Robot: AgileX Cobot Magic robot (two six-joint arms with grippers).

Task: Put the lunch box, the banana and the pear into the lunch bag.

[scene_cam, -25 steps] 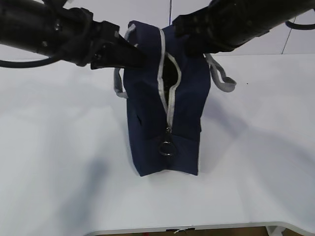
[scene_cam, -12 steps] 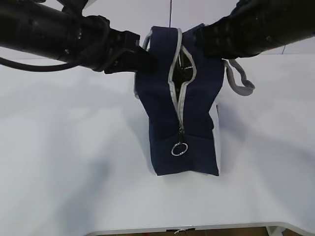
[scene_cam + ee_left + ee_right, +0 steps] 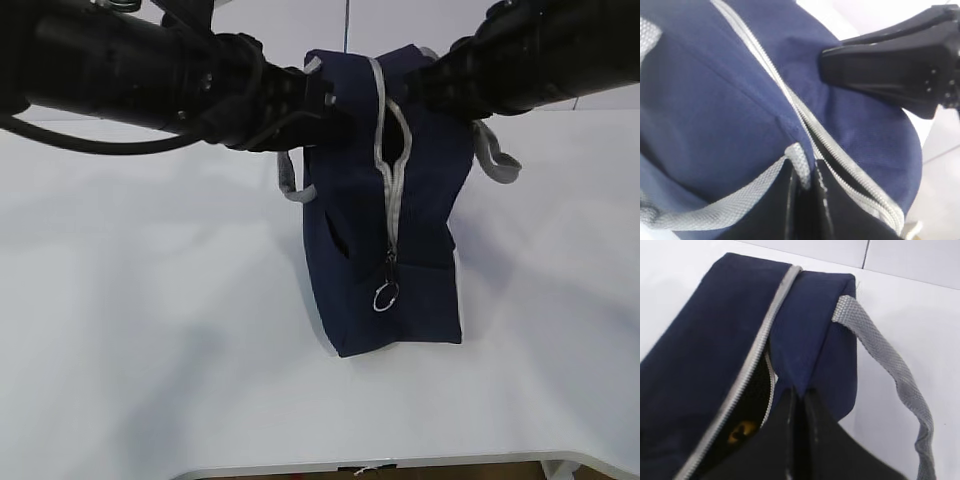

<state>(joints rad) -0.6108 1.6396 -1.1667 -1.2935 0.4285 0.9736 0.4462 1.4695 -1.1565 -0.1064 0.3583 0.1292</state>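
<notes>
Both grippers are pinched shut on the lunch bag [image 3: 385, 230], which stands upright on the white table [image 3: 130, 330]: the left gripper [image 3: 805, 192] on fabric beside the grey zip [image 3: 390, 190], the right gripper [image 3: 799, 412] on the opposite edge. Judging by this, the two sides should be kept level and moved together, so the bag does not tip. It is navy with grey webbing handles [image 3: 890, 375]; through the zip gap something yellow [image 3: 742, 430] shows.

Upright navy lunch bag [image 3: 385, 250]; zip part-open
</notes>
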